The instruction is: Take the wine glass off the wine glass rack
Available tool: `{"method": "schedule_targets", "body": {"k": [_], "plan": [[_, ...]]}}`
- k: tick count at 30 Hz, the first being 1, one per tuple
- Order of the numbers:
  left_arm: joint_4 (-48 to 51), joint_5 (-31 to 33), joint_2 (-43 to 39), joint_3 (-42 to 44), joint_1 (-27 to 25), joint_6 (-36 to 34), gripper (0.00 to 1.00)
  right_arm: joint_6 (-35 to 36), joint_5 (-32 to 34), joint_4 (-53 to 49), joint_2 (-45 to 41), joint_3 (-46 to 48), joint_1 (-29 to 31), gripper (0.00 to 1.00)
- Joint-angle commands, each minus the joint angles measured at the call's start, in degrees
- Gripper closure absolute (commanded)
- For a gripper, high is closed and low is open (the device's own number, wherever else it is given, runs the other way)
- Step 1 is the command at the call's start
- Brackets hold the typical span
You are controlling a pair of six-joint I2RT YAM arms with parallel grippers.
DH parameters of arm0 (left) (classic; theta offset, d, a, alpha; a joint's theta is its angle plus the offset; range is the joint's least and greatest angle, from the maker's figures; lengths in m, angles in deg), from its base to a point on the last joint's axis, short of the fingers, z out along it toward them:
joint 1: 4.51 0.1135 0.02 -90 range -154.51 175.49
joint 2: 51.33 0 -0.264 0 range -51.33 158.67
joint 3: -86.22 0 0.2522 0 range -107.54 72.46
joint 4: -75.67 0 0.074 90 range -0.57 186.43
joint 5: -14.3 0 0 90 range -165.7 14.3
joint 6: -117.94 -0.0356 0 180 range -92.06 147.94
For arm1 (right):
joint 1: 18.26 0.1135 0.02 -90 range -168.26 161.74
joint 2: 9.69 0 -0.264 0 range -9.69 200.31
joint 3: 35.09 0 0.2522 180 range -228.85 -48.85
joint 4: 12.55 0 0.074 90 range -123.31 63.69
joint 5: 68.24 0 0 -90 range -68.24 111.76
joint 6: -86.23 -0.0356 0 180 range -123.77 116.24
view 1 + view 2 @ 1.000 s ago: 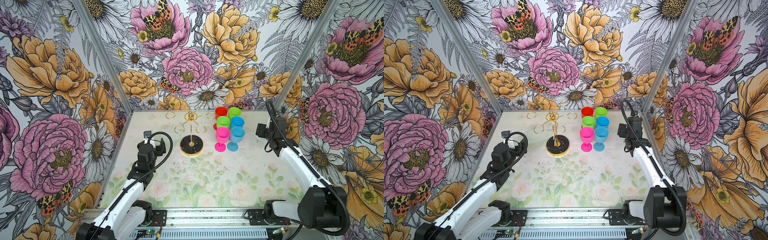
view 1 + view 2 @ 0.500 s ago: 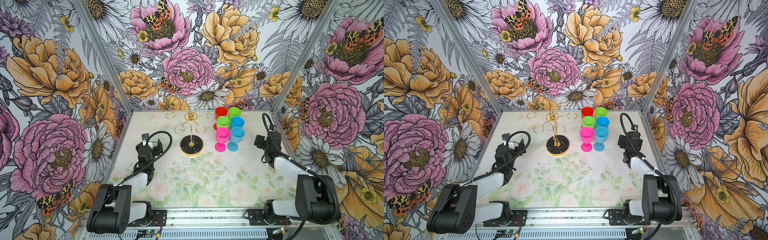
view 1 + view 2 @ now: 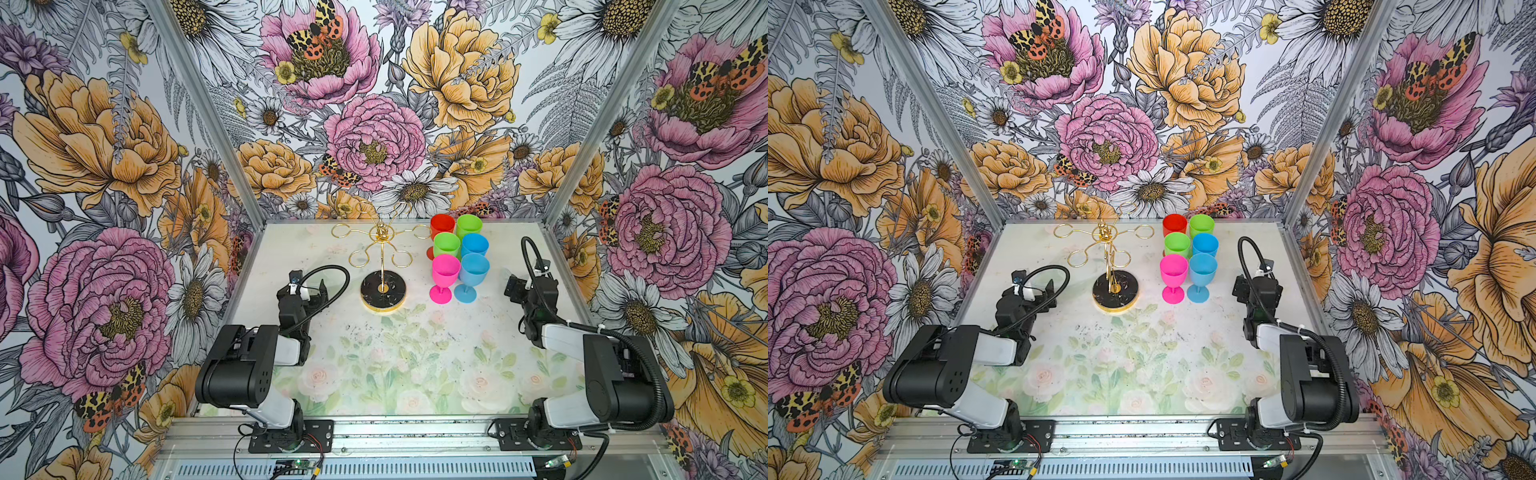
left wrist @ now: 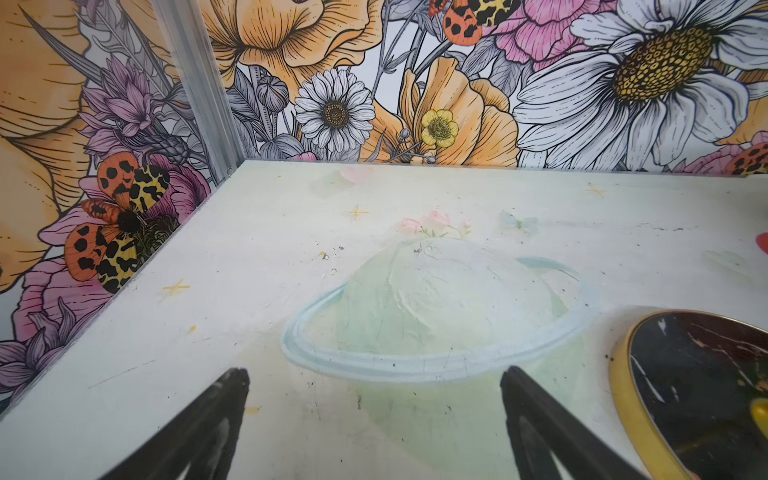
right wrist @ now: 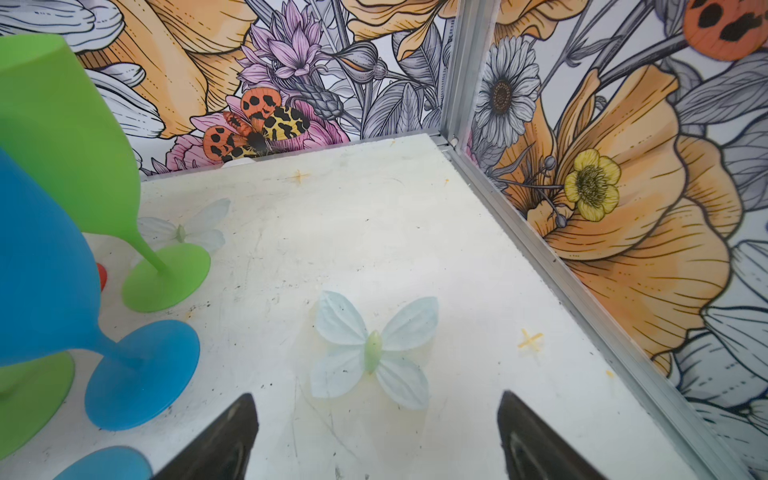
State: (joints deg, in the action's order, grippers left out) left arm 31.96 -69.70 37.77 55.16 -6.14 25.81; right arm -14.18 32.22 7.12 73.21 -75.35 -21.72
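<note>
The gold wine glass rack [image 3: 382, 236] stands on its round black base [image 3: 383, 289] at the back middle in both top views, and nothing hangs from its looped arms. The base [image 4: 706, 374] also edges into the left wrist view. Several coloured wine glasses stand upright in a cluster to its right, a pink one [image 3: 444, 272] and a blue one [image 3: 473, 271] nearest the front. My left gripper [image 4: 374, 374] is low over the table left of the base, open and empty. My right gripper [image 5: 377, 397] is open and empty, right of the blue glass [image 5: 37, 270] and green glass [image 5: 62, 124].
Flowered walls with metal corner posts [image 3: 249, 208] close in the table on three sides. Both arms are folded near the front rail [image 3: 374, 432], the left elbow [image 3: 237, 374] and the right elbow [image 3: 615, 382] over the front corners.
Both arms have folded further at the elbows, while the grippers came down lower near their places. Both sets of jaws have spread a little wider.
</note>
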Motion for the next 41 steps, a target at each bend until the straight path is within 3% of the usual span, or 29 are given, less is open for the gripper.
{"method": "schedule_targets", "body": {"k": [1, 5, 9, 14, 30, 34, 37, 41], "plan": [[-0.55, -2.17, -0.17, -2.23, 0.57, -0.89, 0.03, 1.05, -1.72, 6.34, 0.17, 1.09, -0.40, 0.09], [3.69, -3.55, -0.16, -4.40, 2.49, 0.98, 0.01, 2.08, -2.22, 10.84, 0.07, 3.52, 0.17, 0.08], [3.77, -4.07, -0.15, -4.44, 2.91, 1.52, 0.01, 2.88, -2.45, 27.21, 6.03, 8.76, 0.69, 0.06], [3.84, -5.74, -0.08, -4.51, 3.98, 2.39, 0.01, 2.47, -1.79, 19.40, 4.64, 6.07, 0.92, 0.01], [3.67, -5.96, -0.08, -4.43, 4.02, 2.46, 0.01, 3.31, -1.41, 21.18, 4.87, 6.77, 1.46, 0.00], [3.67, -5.92, -0.07, -4.41, 4.00, 2.41, 0.01, 4.88, -5.21, 20.81, 5.00, 6.41, 1.54, 0.00], [3.65, -5.91, -0.07, -4.45, 4.00, 2.40, 0.01, 5.22, -3.74, 15.61, 5.34, 3.53, 2.23, 0.01], [3.58, -5.84, -0.13, -4.41, 4.03, 2.42, 0.01, 5.38, -2.89, 17.41, 5.19, 4.61, 2.67, 0.00]]}}
